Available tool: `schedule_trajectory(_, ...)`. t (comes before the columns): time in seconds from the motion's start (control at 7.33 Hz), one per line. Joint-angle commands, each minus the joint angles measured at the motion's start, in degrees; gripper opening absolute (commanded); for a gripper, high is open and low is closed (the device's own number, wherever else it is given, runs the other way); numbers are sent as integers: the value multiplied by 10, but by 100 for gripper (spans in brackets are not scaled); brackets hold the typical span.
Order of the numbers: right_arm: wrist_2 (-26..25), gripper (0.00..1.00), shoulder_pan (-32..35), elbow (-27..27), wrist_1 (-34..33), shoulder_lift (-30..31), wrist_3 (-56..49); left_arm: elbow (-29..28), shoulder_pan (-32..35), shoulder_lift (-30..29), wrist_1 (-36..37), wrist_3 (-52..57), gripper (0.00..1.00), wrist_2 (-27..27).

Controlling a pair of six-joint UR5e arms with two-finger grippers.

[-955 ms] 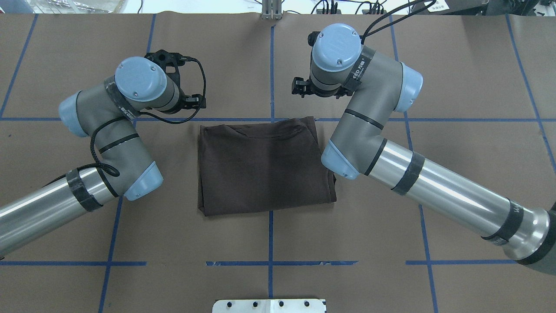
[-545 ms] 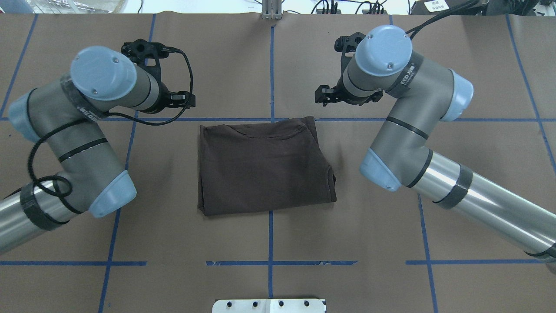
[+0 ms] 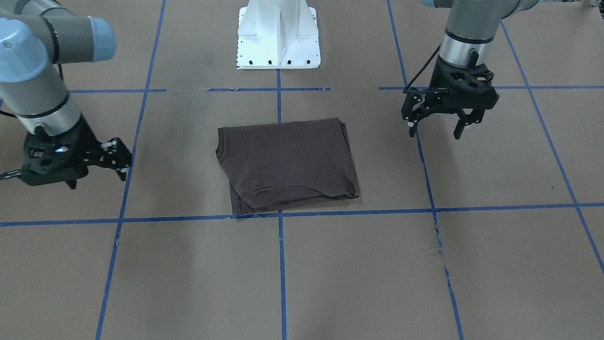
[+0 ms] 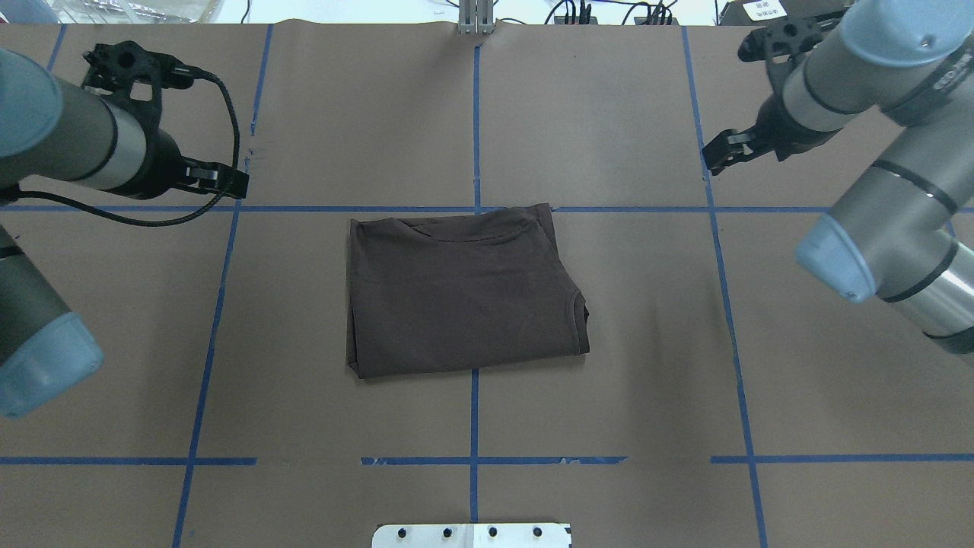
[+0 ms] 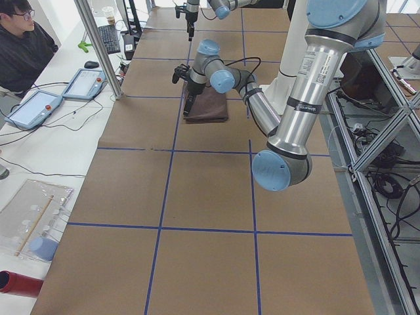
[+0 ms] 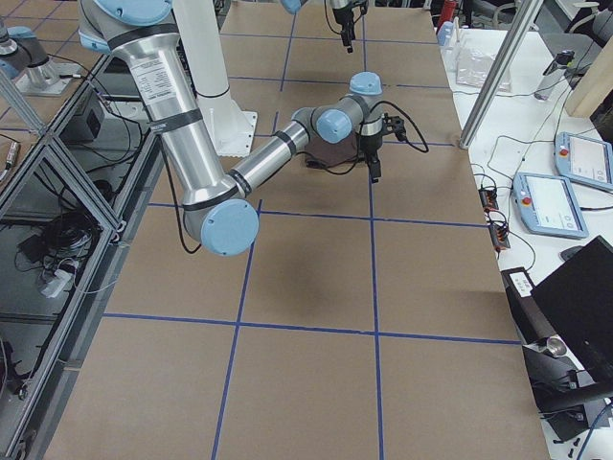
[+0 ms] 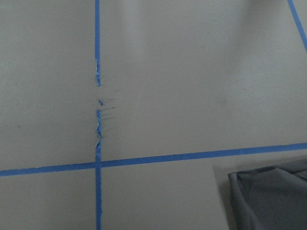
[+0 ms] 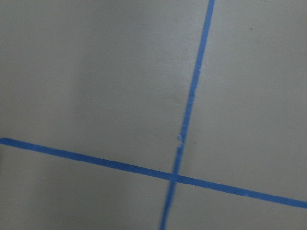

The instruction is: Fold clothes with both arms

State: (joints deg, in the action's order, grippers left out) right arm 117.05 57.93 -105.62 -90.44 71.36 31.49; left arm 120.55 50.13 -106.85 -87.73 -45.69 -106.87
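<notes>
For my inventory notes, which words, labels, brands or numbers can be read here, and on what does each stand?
No text reads clearly.
Sticker on the left arm: print too small.
Sticker on the right arm: print too small.
White label beyond the table's far edge: blurred.
T-shirt: no print shows.

Opposed overhead and front views, end views along the shared brown blue-taped table [image 4: 647,380], close downward wrist views.

Dk grey-brown T-shirt [image 4: 464,297]; tan table [image 4: 647,396] w/ blue tape grid [image 4: 475,114]; white pedestal [image 3: 278,33]
</notes>
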Motion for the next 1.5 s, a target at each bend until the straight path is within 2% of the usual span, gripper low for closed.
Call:
schedule_trajectory(0.0, 74, 100, 106, 0, 3, 115, -189, 10, 134, 84, 2, 62, 100, -129)
schedule_trajectory(0.14, 71, 100, 145, 0, 4, 174, -266, 6, 156, 146, 2, 62, 100, -160)
schedule_trajectory(0.27, 77, 100, 177, 0, 4, 216, -312, -20, 184, 181, 1, 94, 100, -160)
schedule_trajectory(0.41, 98, 100, 204, -1, 4, 240, -324, -27, 240, 227, -8, 181, 100, -161)
schedule_trajectory(0.55, 122, 100, 234, -1, 3, 261, -326, -55, 316, 237, -6, 278, 100, -172)
schedule_trajectory(0.68, 140, 100, 280, -7, -5, 274, -320, -77, 380, 277, -7, 392, 100, -229)
schedule_trajectory(0.82, 153, 100, 296, -6, -38, 266, -319, -107, 416, 307, -8, 454, 100, -264)
schedule_trajectory(0.95, 152, 100, 295, -4, -42, 266, -318, -136, 442, 309, -8, 456, 100, -268)
schedule_trajectory(1.36, 163, 100, 293, -1, -42, 265, -318, -133, 457, 342, -9, 458, 100, -269)
